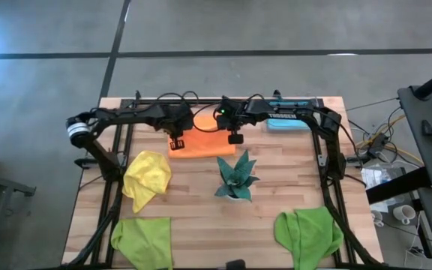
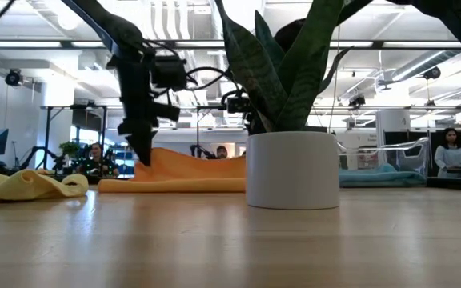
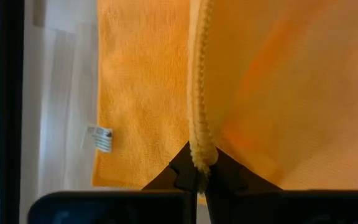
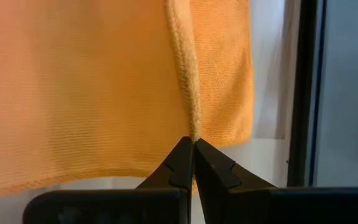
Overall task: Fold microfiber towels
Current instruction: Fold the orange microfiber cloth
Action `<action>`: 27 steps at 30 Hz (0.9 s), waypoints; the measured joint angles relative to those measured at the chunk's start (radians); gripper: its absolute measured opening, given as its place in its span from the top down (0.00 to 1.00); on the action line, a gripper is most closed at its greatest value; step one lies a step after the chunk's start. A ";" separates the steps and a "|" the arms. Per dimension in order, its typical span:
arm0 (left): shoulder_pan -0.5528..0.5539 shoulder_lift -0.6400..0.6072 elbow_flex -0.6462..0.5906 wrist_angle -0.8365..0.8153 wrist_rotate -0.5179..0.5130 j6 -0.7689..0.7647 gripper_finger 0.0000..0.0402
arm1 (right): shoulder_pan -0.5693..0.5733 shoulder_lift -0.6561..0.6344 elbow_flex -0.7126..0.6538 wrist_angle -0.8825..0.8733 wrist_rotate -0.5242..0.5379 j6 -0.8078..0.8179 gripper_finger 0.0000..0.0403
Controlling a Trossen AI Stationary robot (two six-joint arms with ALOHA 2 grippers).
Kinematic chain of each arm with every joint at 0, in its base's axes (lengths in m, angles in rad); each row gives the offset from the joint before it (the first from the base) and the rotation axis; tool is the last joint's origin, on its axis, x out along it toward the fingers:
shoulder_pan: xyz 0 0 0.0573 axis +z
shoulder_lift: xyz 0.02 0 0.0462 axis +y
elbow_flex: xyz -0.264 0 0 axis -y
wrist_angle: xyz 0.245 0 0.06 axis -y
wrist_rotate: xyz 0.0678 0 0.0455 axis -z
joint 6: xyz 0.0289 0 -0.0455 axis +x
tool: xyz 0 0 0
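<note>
The orange towel lies at the far middle of the table, partly doubled over itself. My left gripper is shut on its left end and my right gripper on its right end. In the low view the left gripper stands low over the towel, and the plant hides the right one. A crumpled yellow towel lies left of centre. Two lime green towels lie near the front corners. A light blue towel lies at the far right. My left gripper pinches the orange towel's stitched edge between its two fingertips, slanting down from above. The held layer rises off a lower layer that lies flat on the table, with a small white label. My right gripper pinches the same towel's hemmed edge at the tips of its two fingers, slanting down from above. The held layer hangs a little above the table, over a lower layer that lies flat.
A dark teal spiky plant in a white pot stands just on the near side of the orange towel, close to my right gripper. The arms' dark frames run along both table sides. Bare wood shows in the middle front.
</note>
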 joint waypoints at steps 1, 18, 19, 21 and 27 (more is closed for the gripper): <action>0.003 0.008 0.003 0.002 -0.005 0.006 1.00 | -0.001 0.000 -0.007 0.020 0.000 -0.001 0.98; 0.034 0.050 0.023 0.016 -0.077 0.026 1.00 | -0.039 0.000 -0.090 0.205 0.021 -0.097 0.98; 0.036 0.053 0.023 0.028 -0.077 0.025 1.00 | -0.040 0.000 -0.090 0.212 0.021 -0.098 0.98; 0.040 0.057 0.023 0.035 -0.077 0.025 1.00 | -0.040 0.008 -0.090 0.236 0.021 -0.107 0.98; 0.040 0.065 0.020 0.041 -0.159 0.015 1.00 | -0.040 0.065 -0.091 0.271 0.071 -0.142 0.98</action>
